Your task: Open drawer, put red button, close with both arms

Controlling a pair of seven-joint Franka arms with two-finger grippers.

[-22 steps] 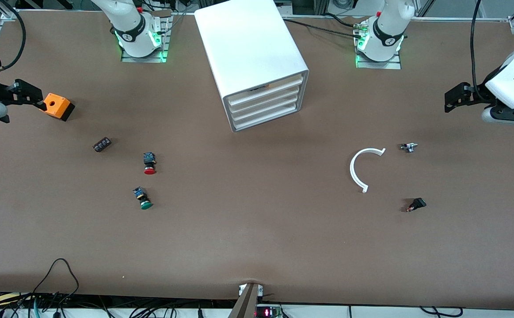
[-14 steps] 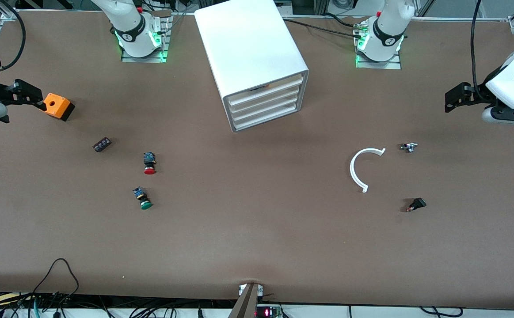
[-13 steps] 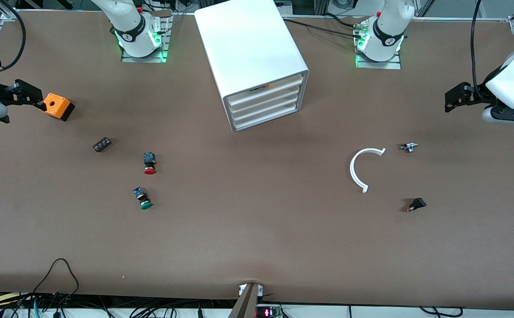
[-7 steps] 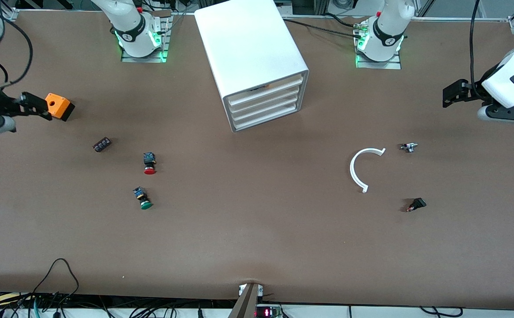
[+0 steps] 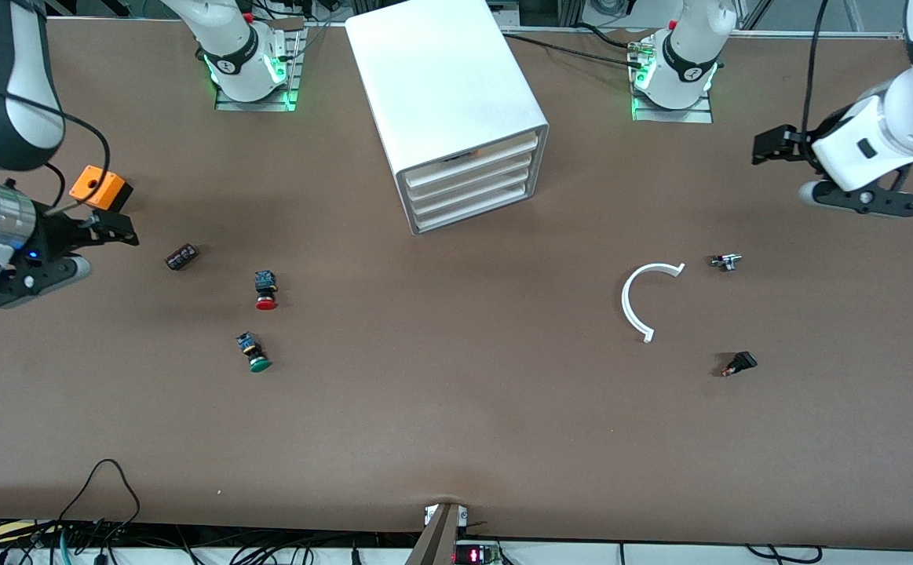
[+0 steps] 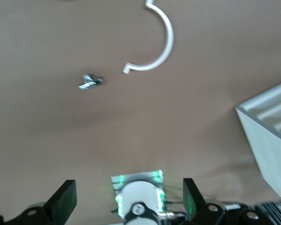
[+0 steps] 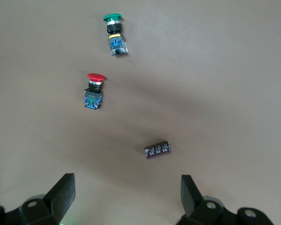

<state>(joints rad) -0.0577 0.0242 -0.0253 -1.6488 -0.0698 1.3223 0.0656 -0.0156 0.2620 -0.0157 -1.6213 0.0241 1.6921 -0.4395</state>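
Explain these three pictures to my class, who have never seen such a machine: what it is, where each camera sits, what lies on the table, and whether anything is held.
Two white jointed robot arms stand at a brown table. One picture looks down from across the table; the other two come from cameras on each wrist. The left gripper and right gripper hang over the table's ends, jaws open, holding nothing. On the table: a white boxy four-drawer cabinet, drawers shut, a small red-capped push button, a green-capped push button, an orange box, a dark cylinder, a white curved strip and two tiny parts.
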